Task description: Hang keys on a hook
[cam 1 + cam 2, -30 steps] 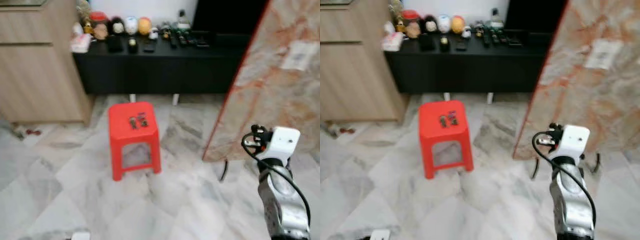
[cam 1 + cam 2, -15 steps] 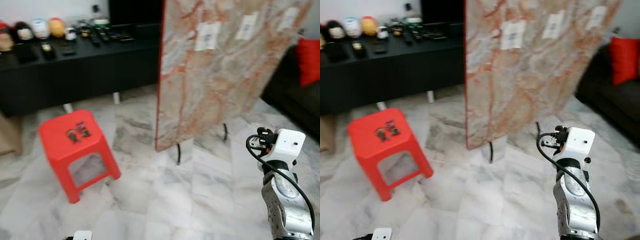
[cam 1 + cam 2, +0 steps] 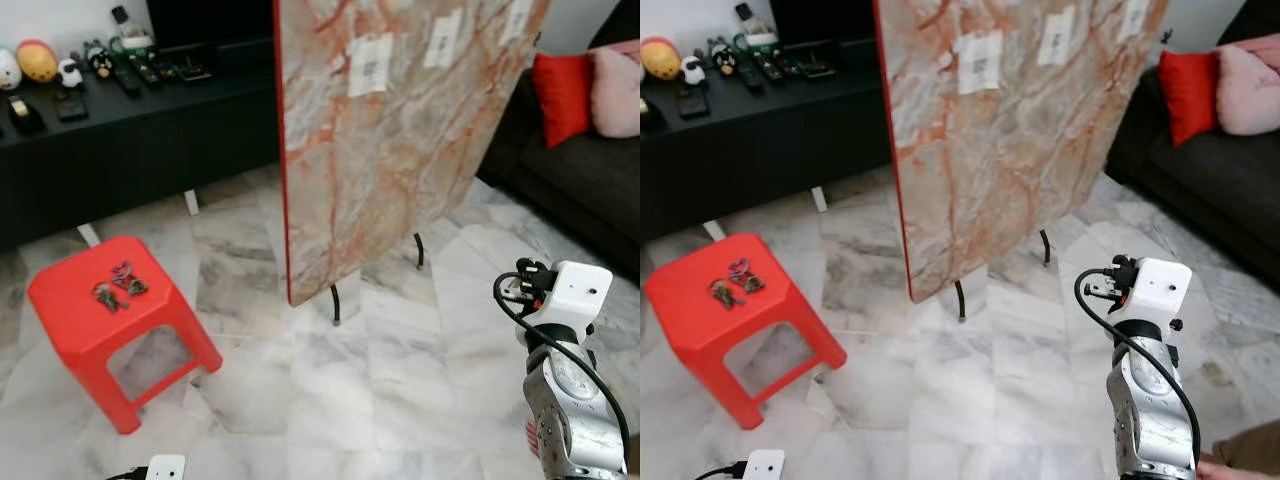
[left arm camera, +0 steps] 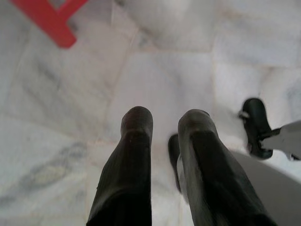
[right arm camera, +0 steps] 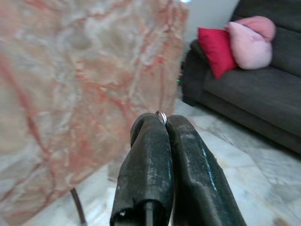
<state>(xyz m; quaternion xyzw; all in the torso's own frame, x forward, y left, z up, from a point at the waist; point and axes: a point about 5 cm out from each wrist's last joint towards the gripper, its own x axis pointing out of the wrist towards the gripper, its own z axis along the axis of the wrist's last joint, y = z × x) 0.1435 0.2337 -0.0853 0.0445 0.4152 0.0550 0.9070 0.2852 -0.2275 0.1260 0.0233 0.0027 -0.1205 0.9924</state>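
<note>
In the left eye view, a red stool (image 3: 105, 325) is seen on the marble floor (image 3: 400, 380), and two bunches of keys (image 3: 118, 287) lie near the middle of its seat. A large marble-patterned board (image 3: 400, 130) is stood upright on thin black legs, right of the stool and well apart from it. The right arm (image 3: 565, 400) is raised at the lower right. A black cabinet (image 3: 130, 140) with small objects on top is placed behind; a dark sofa (image 3: 590, 180) with a red cushion (image 3: 560, 95) is at the far right.

In the left wrist view, the left gripper (image 4: 163, 122) is pointed at the floor, jaws slightly parted and empty.

In the right wrist view, the right gripper (image 5: 164, 123) is held before the board, jaws clenched on a small key ring (image 5: 161, 115) seen at the tips.
</note>
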